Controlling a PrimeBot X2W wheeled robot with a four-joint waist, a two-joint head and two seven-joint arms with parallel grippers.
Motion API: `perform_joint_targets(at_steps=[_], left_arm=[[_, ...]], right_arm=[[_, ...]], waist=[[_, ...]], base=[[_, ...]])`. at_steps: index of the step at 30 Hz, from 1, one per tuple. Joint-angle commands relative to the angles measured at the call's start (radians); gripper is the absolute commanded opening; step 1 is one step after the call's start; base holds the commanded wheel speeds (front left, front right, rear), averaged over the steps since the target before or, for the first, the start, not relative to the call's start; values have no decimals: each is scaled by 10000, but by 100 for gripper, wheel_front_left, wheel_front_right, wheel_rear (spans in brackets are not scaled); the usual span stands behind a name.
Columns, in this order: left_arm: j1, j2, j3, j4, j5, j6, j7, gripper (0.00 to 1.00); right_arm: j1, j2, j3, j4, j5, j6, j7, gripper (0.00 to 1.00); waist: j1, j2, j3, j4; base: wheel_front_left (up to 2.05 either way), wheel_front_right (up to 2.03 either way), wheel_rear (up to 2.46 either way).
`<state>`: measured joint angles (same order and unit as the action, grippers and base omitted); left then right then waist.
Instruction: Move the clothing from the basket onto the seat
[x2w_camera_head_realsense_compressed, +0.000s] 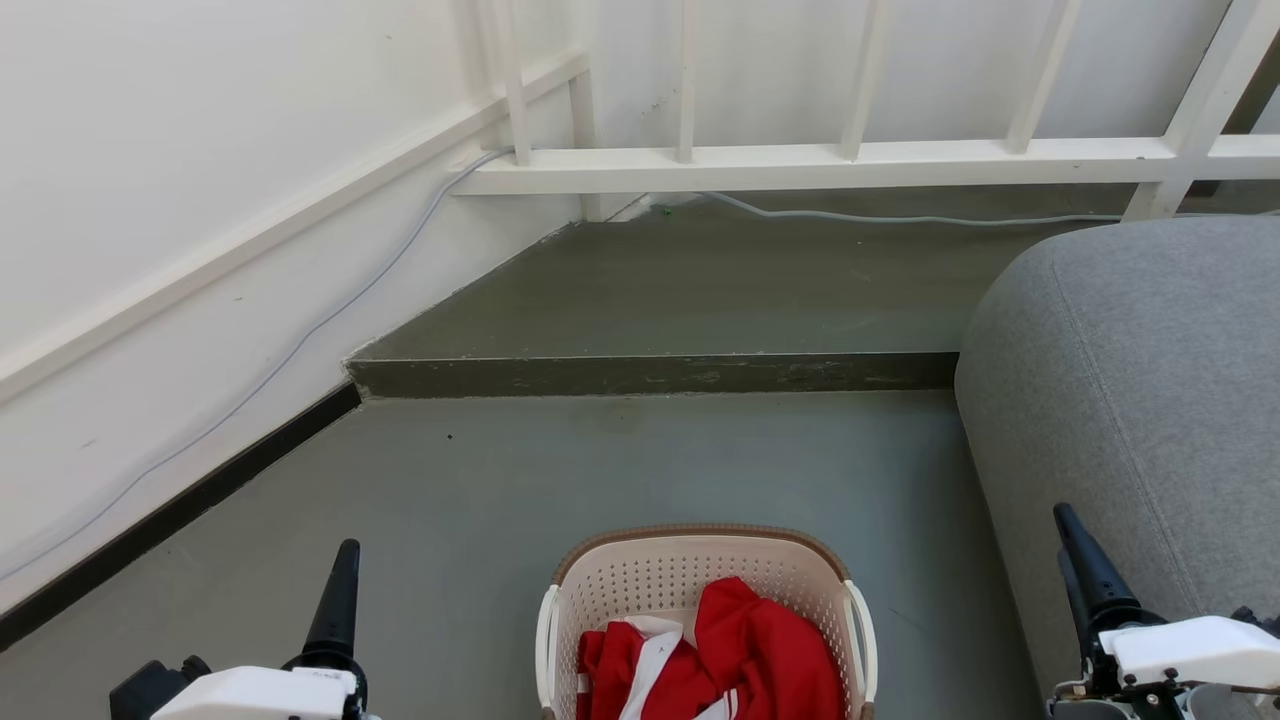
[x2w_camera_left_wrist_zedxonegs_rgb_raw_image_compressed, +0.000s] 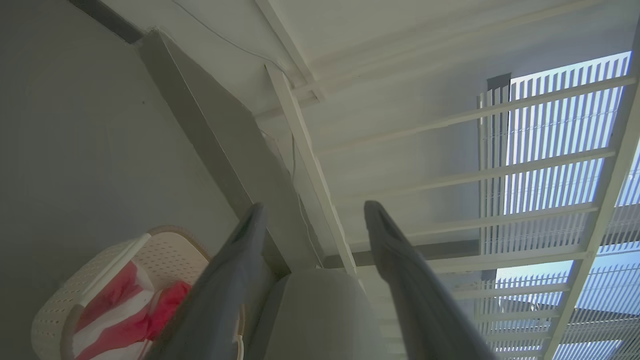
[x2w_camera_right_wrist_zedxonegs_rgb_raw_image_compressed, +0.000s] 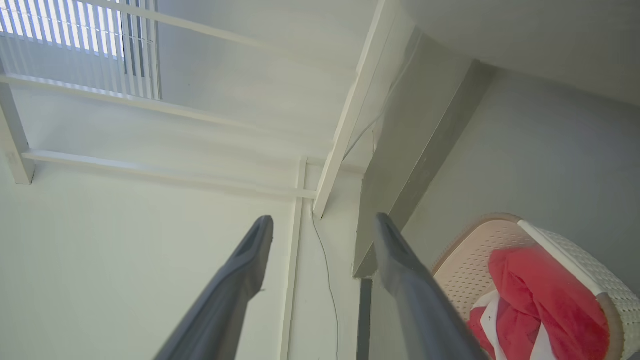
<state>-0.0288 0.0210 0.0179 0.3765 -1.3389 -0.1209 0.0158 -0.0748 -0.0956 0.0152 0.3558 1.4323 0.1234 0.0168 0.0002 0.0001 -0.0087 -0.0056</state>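
Red clothing with white panels (x2w_camera_head_realsense_compressed: 735, 650) lies bunched inside the cream perforated basket (x2w_camera_head_realsense_compressed: 640, 575), which stands on the floor at the bottom middle of the head view. The grey seat (x2w_camera_head_realsense_compressed: 1150, 380) rises to the basket's right. My left gripper (x2w_camera_head_realsense_compressed: 335, 600) hangs left of the basket and my right gripper (x2w_camera_head_realsense_compressed: 1085, 570) hangs in front of the seat's side; both are apart from the clothing. In the left wrist view the left gripper (x2w_camera_left_wrist_zedxonegs_rgb_raw_image_compressed: 312, 210) is open and empty, with the basket (x2w_camera_left_wrist_zedxonegs_rgb_raw_image_compressed: 55, 310) and clothing (x2w_camera_left_wrist_zedxonegs_rgb_raw_image_compressed: 125, 320) at lower left. The right gripper (x2w_camera_right_wrist_zedxonegs_rgb_raw_image_compressed: 322, 225) is open too, beside the basket (x2w_camera_right_wrist_zedxonegs_rgb_raw_image_compressed: 565, 250) and clothing (x2w_camera_right_wrist_zedxonegs_rgb_raw_image_compressed: 540, 295).
A low step (x2w_camera_head_realsense_compressed: 650, 372) crosses the grey floor beyond the basket. A white wall with a dark baseboard (x2w_camera_head_realsense_compressed: 170, 515) runs along the left, and a white railing (x2w_camera_head_realsense_compressed: 830, 155) stands at the back with a cable (x2w_camera_head_realsense_compressed: 900, 218) under it.
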Motion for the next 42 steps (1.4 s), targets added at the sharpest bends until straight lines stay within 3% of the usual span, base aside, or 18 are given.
perform_joint_targets(at_steps=[1,19,42], left_arm=[[-551,132,41,-183,331,-33,-104,100],[-702,164,-377,-275,3676,330,-640,100],[-812,205,-831,-231,6882,905,-1326,100]], right_arm=[[-510,-246,133,-215,-261,40,-157,100],[-819,-627,704,-128,-2929,47,-684,100],[-1249,-1075,1664,231,-5608,55,-1360,100]], waist=[[-2,-1,-2,-5],[-2,-1,-40,-47],[-2,-1,-83,-129]], base=[[0,0,0],[0,0,0],[0,0,0]])
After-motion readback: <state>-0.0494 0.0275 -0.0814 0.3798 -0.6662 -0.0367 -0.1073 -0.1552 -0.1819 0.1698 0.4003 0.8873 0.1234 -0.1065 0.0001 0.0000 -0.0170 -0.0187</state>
